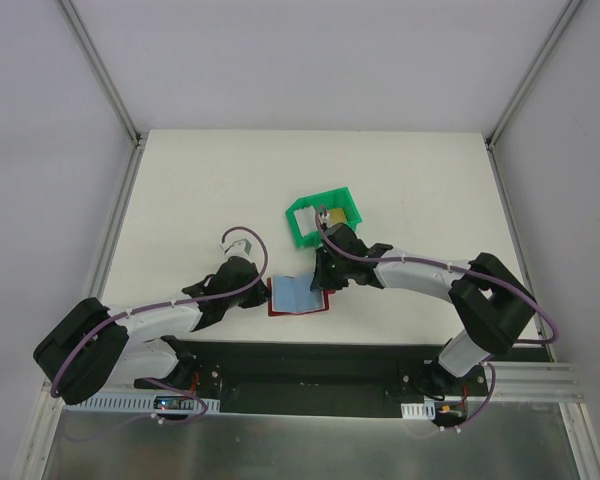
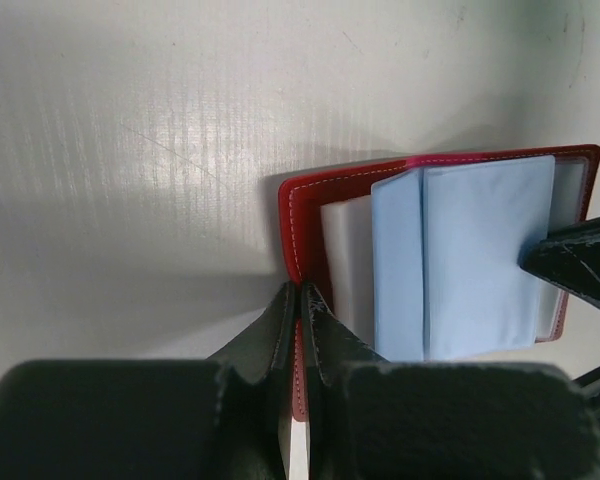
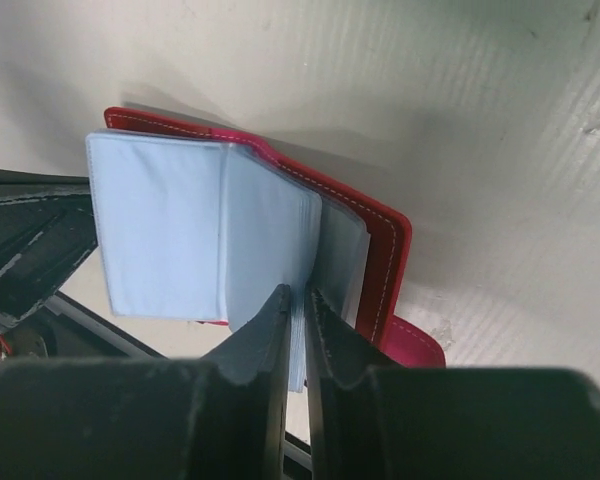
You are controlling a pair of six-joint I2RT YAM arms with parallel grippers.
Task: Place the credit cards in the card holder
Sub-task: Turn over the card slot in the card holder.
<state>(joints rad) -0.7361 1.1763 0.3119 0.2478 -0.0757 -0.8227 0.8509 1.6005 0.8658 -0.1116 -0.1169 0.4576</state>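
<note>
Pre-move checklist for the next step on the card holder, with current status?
1. Left gripper clamped on card holder by its red cover edge: ok.
2. Right gripper pinching a pale blue pocket leaf: ok.
3. Card holder lying open on the table: ok.
4. Card in hand to insert: not ok, both grippers are occupied.
5. Cards waiting in green bin: cannot tell; only a white and a golden shape show.

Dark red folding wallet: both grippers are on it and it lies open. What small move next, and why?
Probably open the right gripper, freeing the pale blue-grey pocket leaf, and lift toward the green plastic bin. The left gripper pins the cover of the dark red folding wallet, neither holds a card, and a golden-yellow card shows in that bin.
</note>
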